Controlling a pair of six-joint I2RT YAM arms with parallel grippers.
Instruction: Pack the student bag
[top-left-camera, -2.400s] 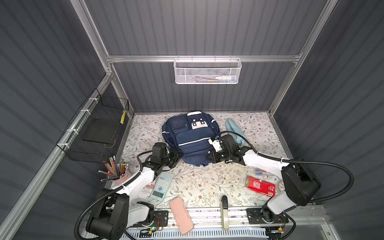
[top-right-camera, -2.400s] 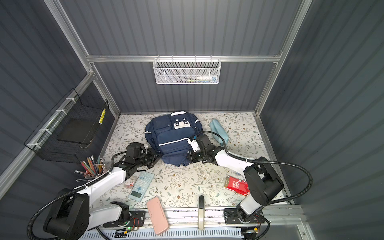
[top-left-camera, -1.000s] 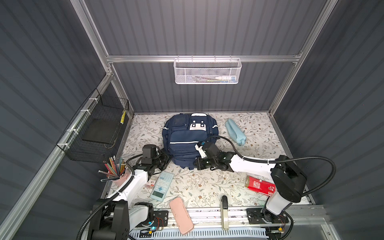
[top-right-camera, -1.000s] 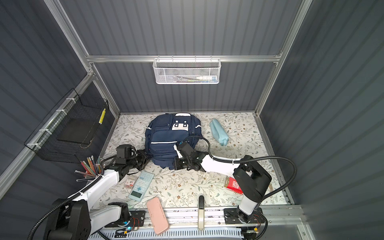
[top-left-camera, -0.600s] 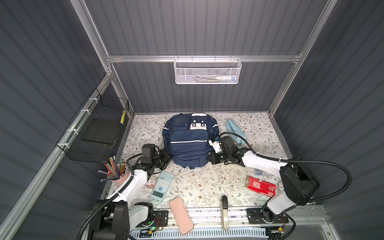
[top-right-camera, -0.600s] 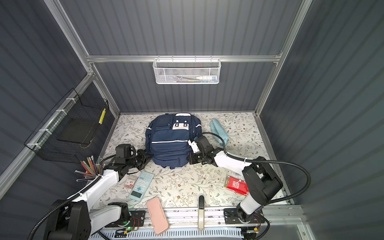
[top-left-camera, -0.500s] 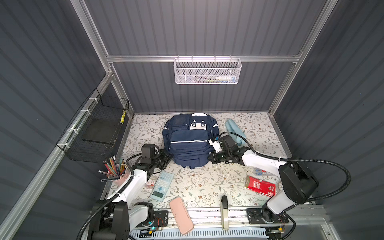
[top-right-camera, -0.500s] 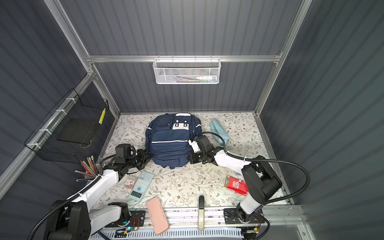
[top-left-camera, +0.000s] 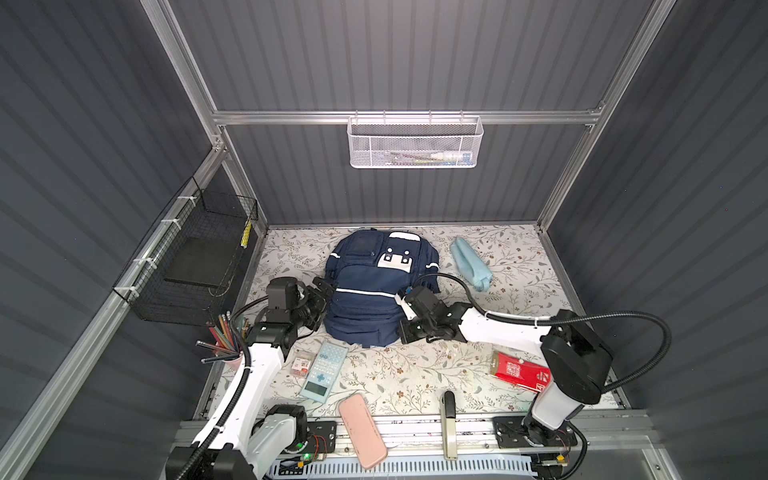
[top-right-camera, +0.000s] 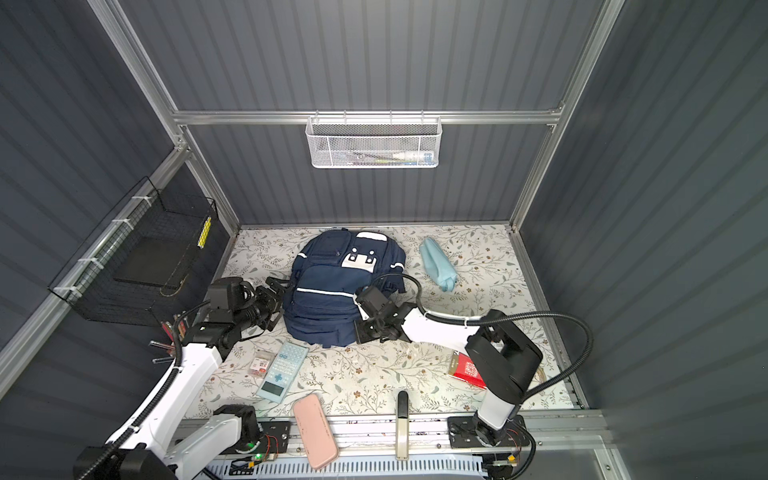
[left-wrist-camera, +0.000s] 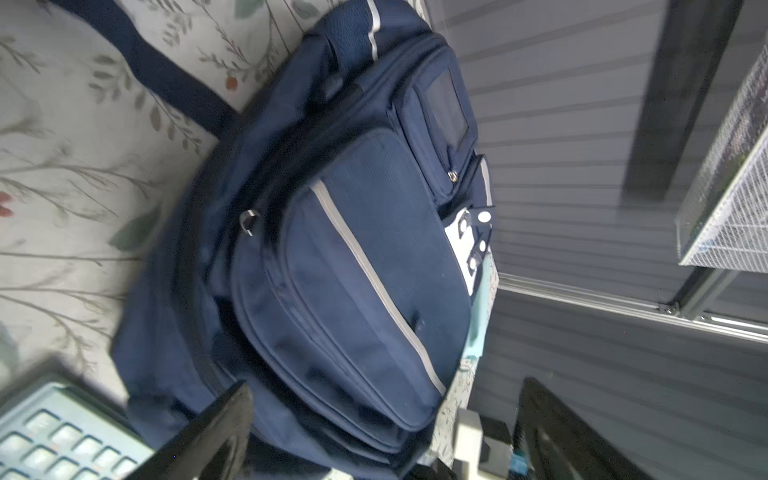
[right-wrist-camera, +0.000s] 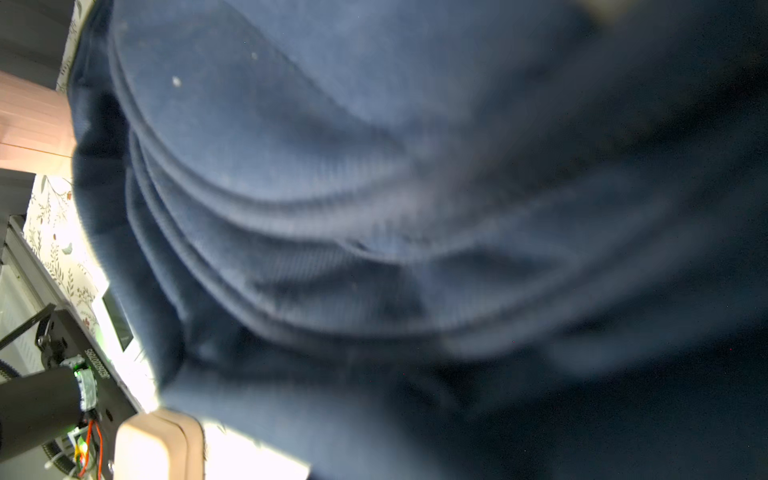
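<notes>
With the bag (top-left-camera: 365, 299) lying flat on the table (top-left-camera: 415, 365), the left gripper (top-left-camera: 322, 303) beside it spread wide and the right gripper (top-left-camera: 404, 330) at its other side with fingers pressed together (pinching fabric or not is hidden), a tug could drag it along unopened.

Dark grey ribbed wall panels (top-left-camera: 415, 54) in silver aluminium framing (top-left-camera: 291, 117) enclose a cream floral-patterned tabletop (top-left-camera: 511, 257); a white mesh basket (top-left-camera: 415, 145) hangs behind.

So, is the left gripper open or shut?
Open. In the left wrist view the left gripper shows its two dark fingers standing far apart; the student bag lies ahead of them.
</notes>
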